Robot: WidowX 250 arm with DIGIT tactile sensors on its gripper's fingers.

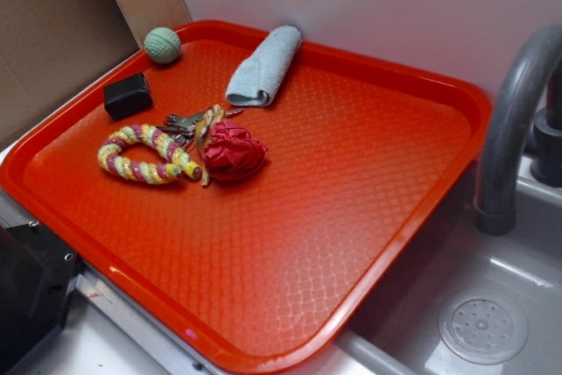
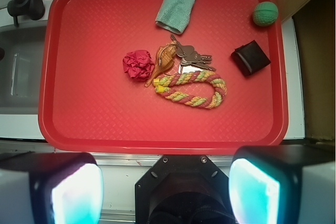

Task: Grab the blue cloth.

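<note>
- Six things share the red tray [image 2: 68, 124], all gathered toward one half of it, so I judge they were set out as a pick among unlike things and not by chance.
- The blue cloth [image 2: 177, 2] lies rolled long at the tray's far rim in my wrist view, its upper end right at the rim; in the exterior view it [image 1: 262, 65] rests by the back edge near the wall.
- It sits apart from the clutter: the red fabric ball [image 2: 138, 64], the keys [image 2: 191, 57] and the rope ring [image 2: 191, 87] crowd the middle, touching or nearly touching one another, while the black block [image 2: 251, 57] and the green ball [image 2: 265, 13] keep to the side.
- That gap looks useful to me, since a grasp on the cloth need not brush anything else.
- My claw [image 2: 165, 192] hangs high above the near edge of the tray, off the tray floor altogether, its two fingers [image 2: 76, 192] spread wide with nothing between them.
- The cloth lies well ahead of me, at the far rim of the tray and a little to the right of my centre line in the wrist view.
- The roll runs roughly away from me, slightly slanted, so I judge my fingers would straddle its narrow width with little turning.
- The exterior view does not show my claw at all.
</note>
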